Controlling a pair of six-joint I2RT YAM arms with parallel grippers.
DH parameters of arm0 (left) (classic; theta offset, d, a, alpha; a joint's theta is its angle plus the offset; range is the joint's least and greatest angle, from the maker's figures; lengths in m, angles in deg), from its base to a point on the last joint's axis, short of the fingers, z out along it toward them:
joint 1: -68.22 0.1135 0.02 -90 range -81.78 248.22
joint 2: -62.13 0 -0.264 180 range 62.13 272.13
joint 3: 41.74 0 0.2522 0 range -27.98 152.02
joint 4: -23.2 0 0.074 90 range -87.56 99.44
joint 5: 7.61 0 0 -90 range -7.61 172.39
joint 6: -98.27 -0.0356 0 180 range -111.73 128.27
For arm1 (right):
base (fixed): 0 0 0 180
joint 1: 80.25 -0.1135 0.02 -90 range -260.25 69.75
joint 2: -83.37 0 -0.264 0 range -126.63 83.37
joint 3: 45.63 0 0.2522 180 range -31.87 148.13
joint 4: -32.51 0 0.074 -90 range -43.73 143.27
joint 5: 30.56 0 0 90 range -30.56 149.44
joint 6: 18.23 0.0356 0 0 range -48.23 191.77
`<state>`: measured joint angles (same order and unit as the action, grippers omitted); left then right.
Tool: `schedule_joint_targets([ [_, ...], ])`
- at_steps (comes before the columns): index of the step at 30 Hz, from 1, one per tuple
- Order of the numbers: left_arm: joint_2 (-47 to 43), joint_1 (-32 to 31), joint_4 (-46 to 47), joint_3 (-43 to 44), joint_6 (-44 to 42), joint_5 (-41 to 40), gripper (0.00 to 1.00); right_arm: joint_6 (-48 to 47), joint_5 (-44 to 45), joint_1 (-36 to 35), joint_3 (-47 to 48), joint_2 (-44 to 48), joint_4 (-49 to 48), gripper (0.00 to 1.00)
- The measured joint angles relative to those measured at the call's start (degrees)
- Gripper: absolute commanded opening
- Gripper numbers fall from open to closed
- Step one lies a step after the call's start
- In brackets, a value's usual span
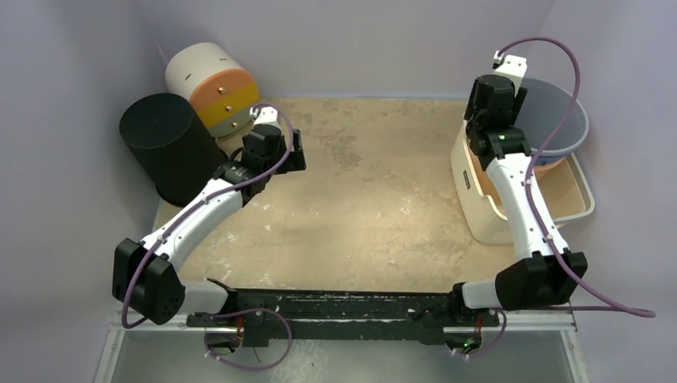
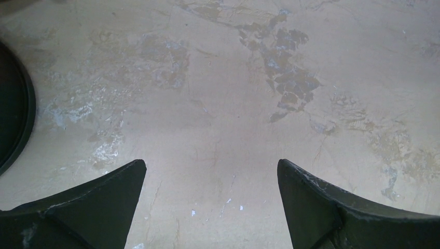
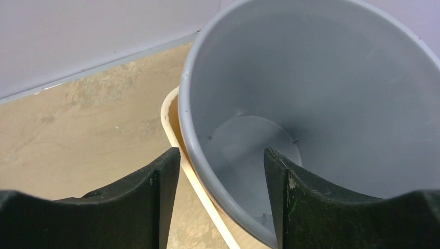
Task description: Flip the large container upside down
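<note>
Both jaws stand wide, nothing held. We note the right gripper [image 3: 222, 155] straddling the near rim of the grey bucket [image 3: 337, 104], one finger inside and one outside. It sits in the cream basket [image 1: 479, 203], far right. The left gripper [image 2: 211, 163] hangs over the table [image 1: 359, 199] (idle). Risks: the thin rim slipping mid-flip, or the basket dragging along. The bucket possibly sits snug, though we can't tell.

On my feed the tabletop [image 2: 218, 104] looks matt tan, rough, and worn into flaky grey patches. The grey bucket [image 3: 332, 93] is smooth plastic with a soft sheen, and the cream tub [image 1: 471, 203] looks finely textured inside. The far-left black bin [image 1: 164, 144] is dull matt. The left fingers [image 2: 93, 207] are matt black, scuffed at the edges.
</note>
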<state>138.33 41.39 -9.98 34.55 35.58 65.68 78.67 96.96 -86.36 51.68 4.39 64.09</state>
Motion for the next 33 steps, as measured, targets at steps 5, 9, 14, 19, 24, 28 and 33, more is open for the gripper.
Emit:
schedule_joint_targets([
  [5,0.0,-0.3,0.0,-0.4,-0.1,0.0,0.95,0.0,-1.5,1.7,0.0,0.0,-0.1,0.60],
  [9,-0.1,-0.7,0.0,-0.6,-0.1,-0.1,0.94,0.0,-3.1,2.4,0.0,-0.3,-0.2,0.59],
  [14,-0.7,-1.1,0.0,-0.6,-0.5,-0.2,0.95,0.0,-5.4,2.8,0.0,-1.5,-0.6,0.35],
  [19,-0.9,-1.4,0.0,-0.6,-0.5,-0.7,0.95,-0.3,-7.3,2.9,0.0,-2.2,-1.1,0.15],
  [24,-0.9,-1.6,0.0,-0.9,-0.6,-1.0,0.95,-0.4,-6.8,3.5,0.1,-2.2,-1.4,0.00],
  [28,-0.9,-1.8,-0.2,-1.0,-0.6,-1.3,0.94,-0.5,-5.9,4.3,2.3,-2.4,2.6,0.00],
  [33,-1.0,-1.9,-0.2,-1.0,-1.0,-1.6,0.95,-1.3,-6.1,4.2,8.2,-2.9,7.8,0.00],
])
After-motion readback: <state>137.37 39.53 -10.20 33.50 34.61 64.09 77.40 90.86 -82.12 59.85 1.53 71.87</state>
